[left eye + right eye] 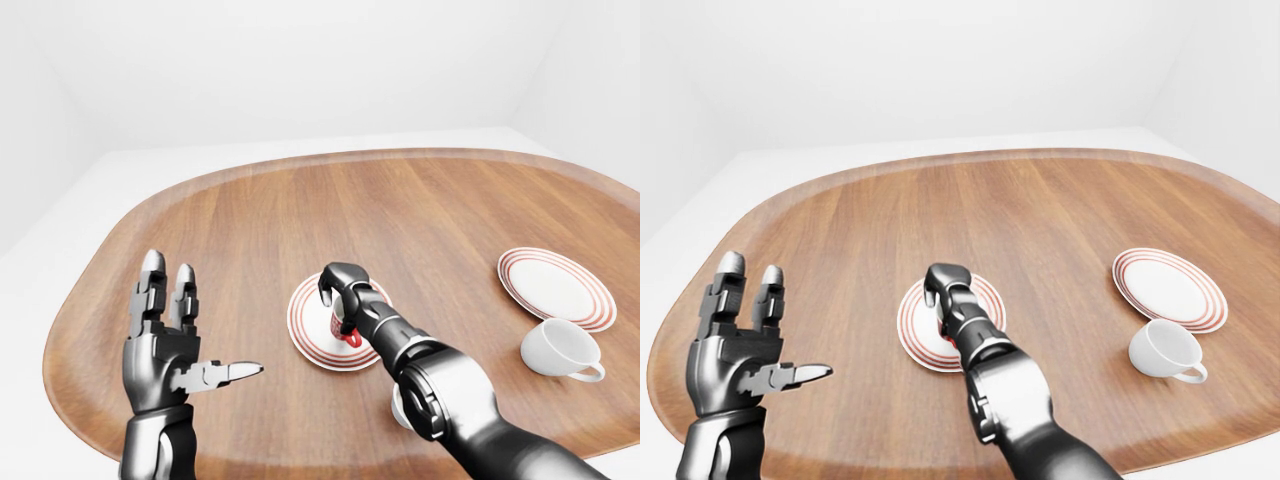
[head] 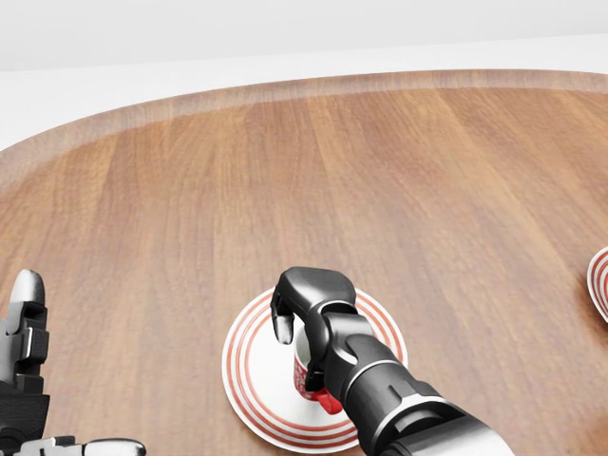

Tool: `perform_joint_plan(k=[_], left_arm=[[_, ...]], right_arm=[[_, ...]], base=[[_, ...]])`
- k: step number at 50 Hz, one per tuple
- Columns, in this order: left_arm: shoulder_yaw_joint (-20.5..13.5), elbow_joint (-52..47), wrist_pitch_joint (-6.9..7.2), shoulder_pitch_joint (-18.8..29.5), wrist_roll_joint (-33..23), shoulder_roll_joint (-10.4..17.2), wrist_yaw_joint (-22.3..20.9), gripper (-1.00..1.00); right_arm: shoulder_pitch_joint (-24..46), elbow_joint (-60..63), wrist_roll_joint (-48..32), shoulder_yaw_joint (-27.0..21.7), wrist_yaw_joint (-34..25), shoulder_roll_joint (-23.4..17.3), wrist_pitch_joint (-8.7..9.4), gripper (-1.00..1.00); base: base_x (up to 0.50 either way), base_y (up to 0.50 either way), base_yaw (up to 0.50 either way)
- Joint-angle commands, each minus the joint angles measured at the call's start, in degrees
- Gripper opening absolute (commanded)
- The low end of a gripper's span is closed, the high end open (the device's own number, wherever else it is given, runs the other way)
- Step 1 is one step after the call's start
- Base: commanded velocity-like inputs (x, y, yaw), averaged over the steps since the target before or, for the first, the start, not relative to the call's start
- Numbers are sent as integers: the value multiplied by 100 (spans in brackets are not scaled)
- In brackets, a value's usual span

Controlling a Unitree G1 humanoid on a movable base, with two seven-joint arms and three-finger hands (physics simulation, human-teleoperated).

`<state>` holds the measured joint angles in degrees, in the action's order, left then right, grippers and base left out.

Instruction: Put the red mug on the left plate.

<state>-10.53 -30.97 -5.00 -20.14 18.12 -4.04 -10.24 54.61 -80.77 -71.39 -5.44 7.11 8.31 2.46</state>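
Right robot hand (image 2: 309,318) curls around red mug (image 2: 309,372).

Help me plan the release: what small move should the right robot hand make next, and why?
Probably open the fingers and let go. The right robot hand is closed round the red mug, which sits low over the middle of the left plate, seemingly resting on it. Contact is hidden, so ease off slowly.
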Motion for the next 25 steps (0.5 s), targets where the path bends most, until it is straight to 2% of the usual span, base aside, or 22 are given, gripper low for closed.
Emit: perform_joint_plan(k=[1,13,25], left_arm=[[-29,20,0,23,10,0,-5,100],[-43,25,0,28,13,-6,-12,100],[-56,56,0,38,12,-7,-21,100]], right_arm=[[23,9,-193,7,231,22,121,-100],[32,9,-281,7,444,21,142,-100],[-16,8,-262,-38,335,11,123,-100]], base=[[0,0,0],[0,0,0],[0,0,0]])
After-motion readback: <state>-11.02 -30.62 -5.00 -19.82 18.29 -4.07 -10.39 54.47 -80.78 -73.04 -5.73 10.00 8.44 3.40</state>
